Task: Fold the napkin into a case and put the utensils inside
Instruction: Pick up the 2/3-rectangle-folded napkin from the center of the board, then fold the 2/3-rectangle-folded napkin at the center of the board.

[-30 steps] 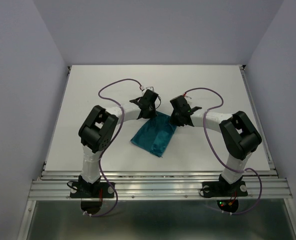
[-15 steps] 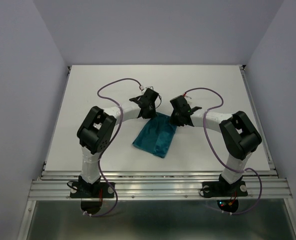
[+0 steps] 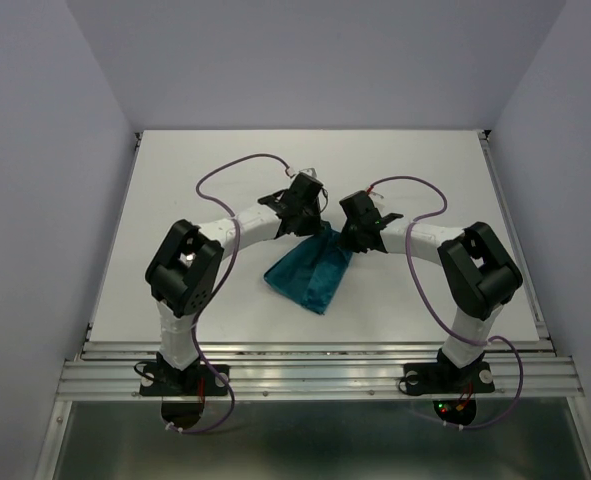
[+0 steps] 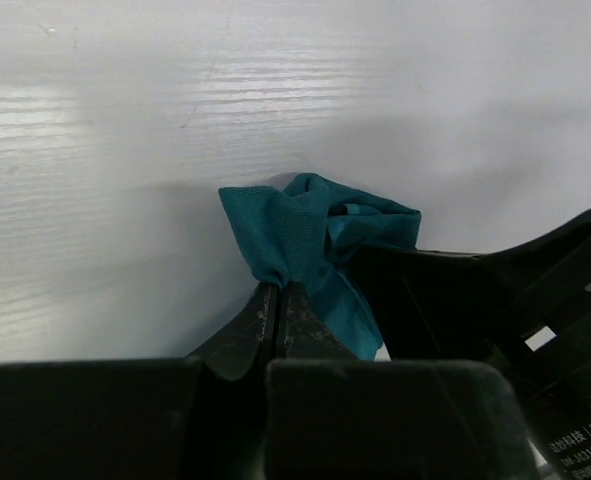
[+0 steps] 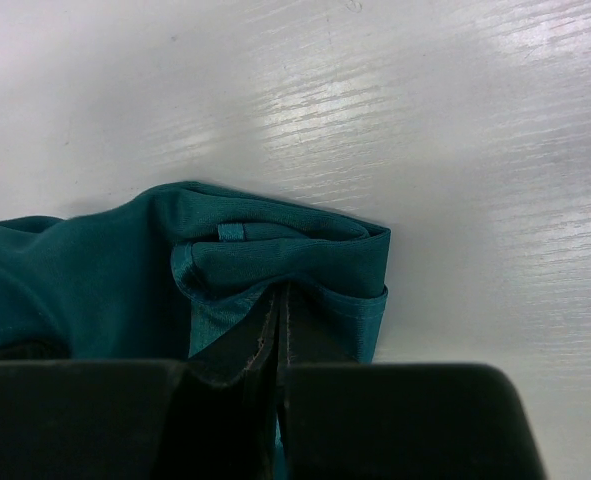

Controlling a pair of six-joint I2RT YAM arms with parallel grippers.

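**Napkin** [image 3: 309, 274]: mid-table, between the two arms. The far edge is gathered up in both grippers and the near part lies on the table [image 3: 205, 180] in loose layers. No case is formed yet.

**Left gripper** [image 4: 278, 300]: clamped on a small tuft at the napkin's far left corner. Little cloth sits between the fingers. If you pull hard or sideways, expect that corner to slip free.

**Right gripper** [image 5: 278, 310]: clamped on the far right corner, over several stacked layers with a hem showing. An inner layer could slide out and skew your fold.

**Clearance**: the two grippers sit just beside each other. Bring them closer and you risk a knock. Spread them too far and the cloth goes taut against the weaker left pinch.

**Utensils**: none that you can make out in any view, so you cannot tell where they lie.

**Cables** [image 3: 237, 165]: purple loops arch above each arm, over the far table. A wide swing might snag one.

**Obstruction**: only the grippers themselves crowd the napkin.
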